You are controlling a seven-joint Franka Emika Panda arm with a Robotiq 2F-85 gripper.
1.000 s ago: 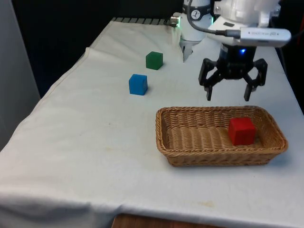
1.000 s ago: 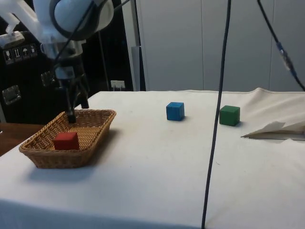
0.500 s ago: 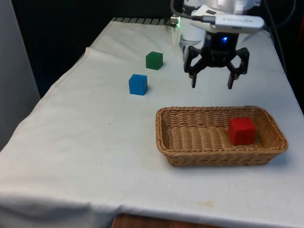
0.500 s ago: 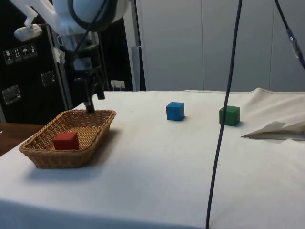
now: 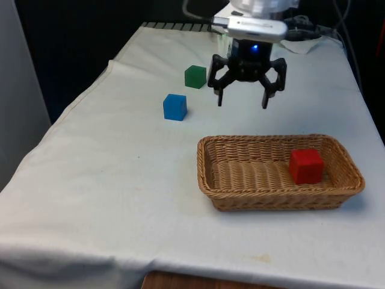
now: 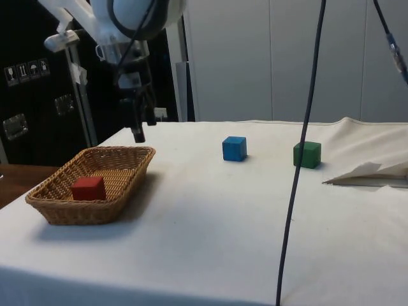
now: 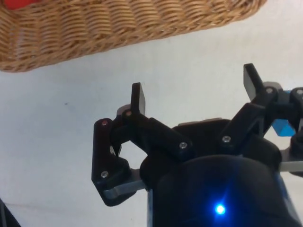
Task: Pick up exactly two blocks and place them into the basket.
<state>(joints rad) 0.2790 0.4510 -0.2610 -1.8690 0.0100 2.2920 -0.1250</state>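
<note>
One red block (image 5: pixel 306 165) sits inside the wicker basket (image 5: pixel 264 195), near the end on the front view's right. So one of the three blocks looks done. Two more blocks are left to go in.

The black gripper (image 5: pixel 242 101) hangs in the air above the white cloth (image 5: pixel 108 180), past the far side of the basket. Its two fingers (image 7: pixel 138 98) are spread wide apart and there is nothing between them. It is not touching anything.

Two blocks sit on the cloth. The blue block (image 5: pixel 175 106) is out toward the front view's left, well apart from the basket. The green block (image 5: pixel 195 76) is a bit farther back, near the blue one but not touching it. Both sit flat with room all around them.

In the side view the gripper (image 6: pixel 137 134) is up above the table, between the basket (image 6: pixel 95 213) and the blue block (image 6: pixel 234 148). The green block (image 6: pixel 307 154) is farther along.

I think the next job is to go to one of these two blocks, likely the blue one since it is closer, grab it, and drop it in the basket. After that the last block should still have to go in the basket.
</note>
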